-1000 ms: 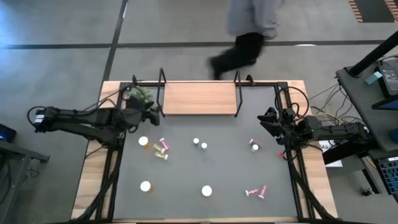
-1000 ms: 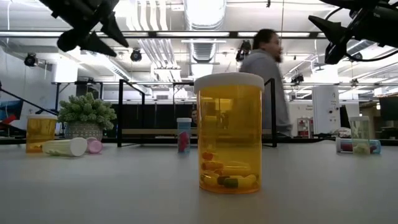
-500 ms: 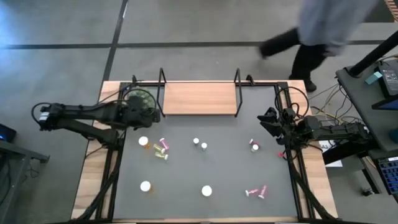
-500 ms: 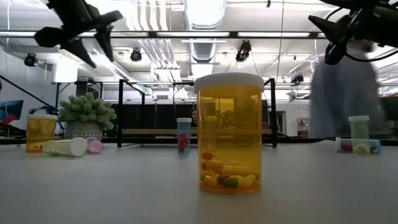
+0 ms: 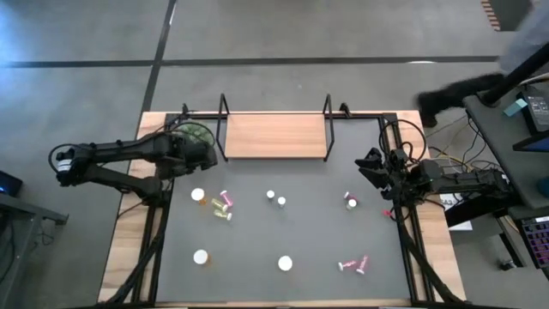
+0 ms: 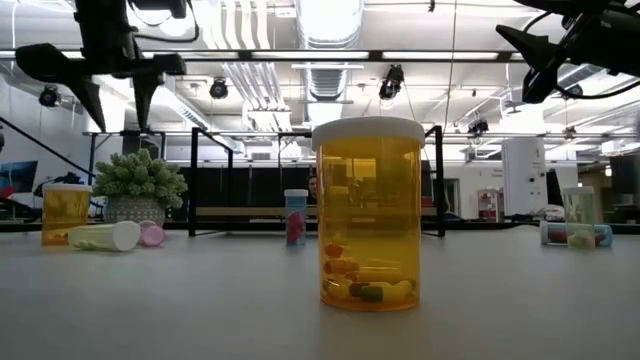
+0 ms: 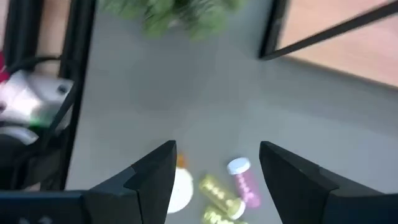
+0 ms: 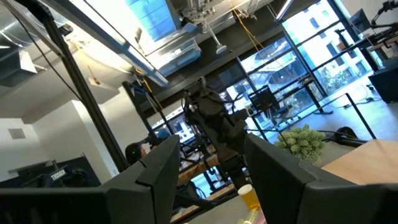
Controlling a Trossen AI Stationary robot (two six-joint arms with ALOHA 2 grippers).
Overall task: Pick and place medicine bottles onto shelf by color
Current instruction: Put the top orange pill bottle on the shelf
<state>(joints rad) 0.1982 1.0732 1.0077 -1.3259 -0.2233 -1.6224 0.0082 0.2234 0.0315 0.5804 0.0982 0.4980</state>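
Medicine bottles: small cylinders, white caps, amber, pink and yellow-green, scattered on the matte grey surface; shelf: bare pale wood, black wire ends, far edge; left pincer spread wide, empty, near the plant; right pincer parted, empty, right edge.

Orange bottle white-capped; pink bottle; light wood shelf; green plant.
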